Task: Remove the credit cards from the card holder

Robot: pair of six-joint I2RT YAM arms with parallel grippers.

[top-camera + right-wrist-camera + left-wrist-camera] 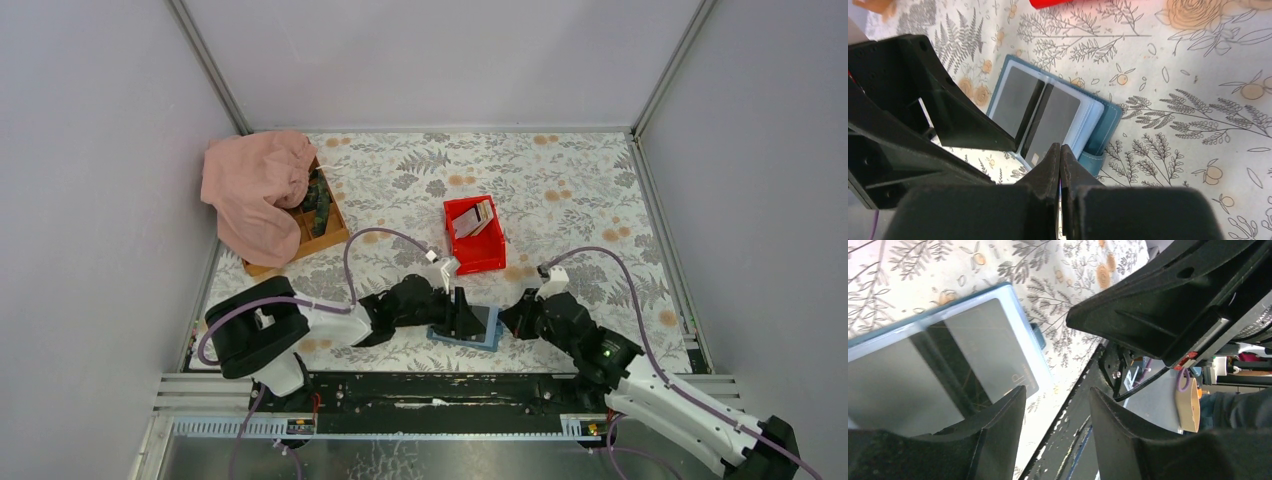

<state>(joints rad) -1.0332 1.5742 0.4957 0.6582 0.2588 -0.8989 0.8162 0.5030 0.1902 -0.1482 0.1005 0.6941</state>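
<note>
The blue wallet [470,326] lies open and flat on the flower-patterned table [560,180], close to its near edge and between the two arms. Its clear sleeves face up, and dark cards [1053,117] sit inside them on both sides of the fold. The left gripper [462,312] is low over the wallet's left part with its jaws about half open. In its own wrist view one finger [1003,440] overlaps the edge of the sleeves, and the gap between the fingers shows only the table edge, so it holds nothing. Whether the finger presses on the wallet cannot be told. The right gripper [508,318] is just beside the wallet's right edge. Its fingers [1048,170] are pressed tightly together, their tips pointing at the wallet's near corner. A thin pale sliver shows in the seam between them, but it cannot be told whether anything is pinched there. Farther back, just past the wallet, stands a red bin [485,255] with a few light-coloured cards [474,218] leaning inside it. At the far left corner a pink cloth [255,190] is draped over a wooden tray [330,232], well apart from the wallet.
</note>
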